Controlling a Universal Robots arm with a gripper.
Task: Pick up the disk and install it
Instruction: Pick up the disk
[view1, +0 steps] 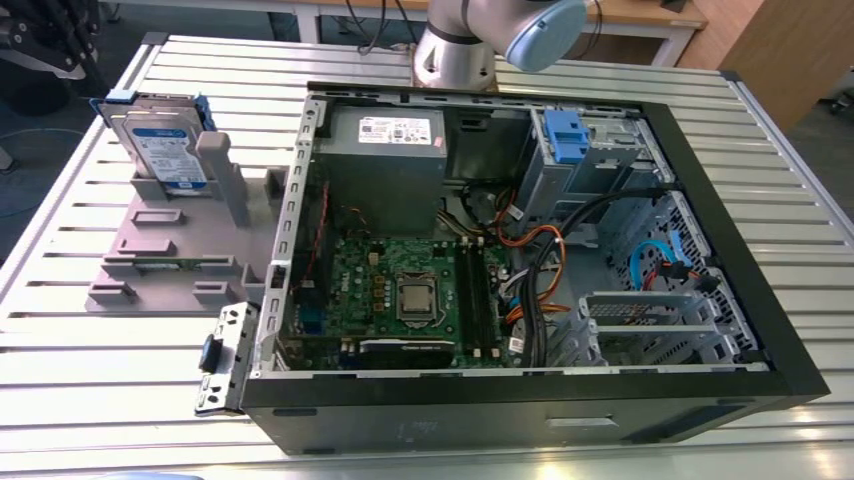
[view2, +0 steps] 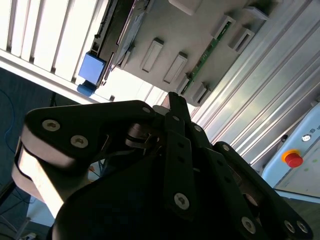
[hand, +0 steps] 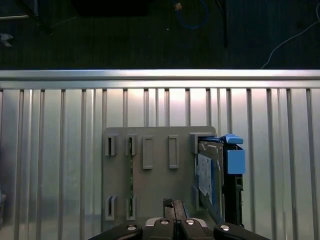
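The pincer (hand: 172, 203), shut and empty, hangs above the holder (hand: 150, 180); the disk (hand: 205, 175) stands on edge there (bracket (hand: 234, 161) on its far side), beside the fingertips

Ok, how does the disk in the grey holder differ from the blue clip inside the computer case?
The disk has a silver drive with a white and blue label in its blue frame; the blue clip is plain plastic. The disk stands on edge in the grey holder on the table, outside the computer case; the blue clip sits inside it, on the metal drive cage. Both have blue plastic.
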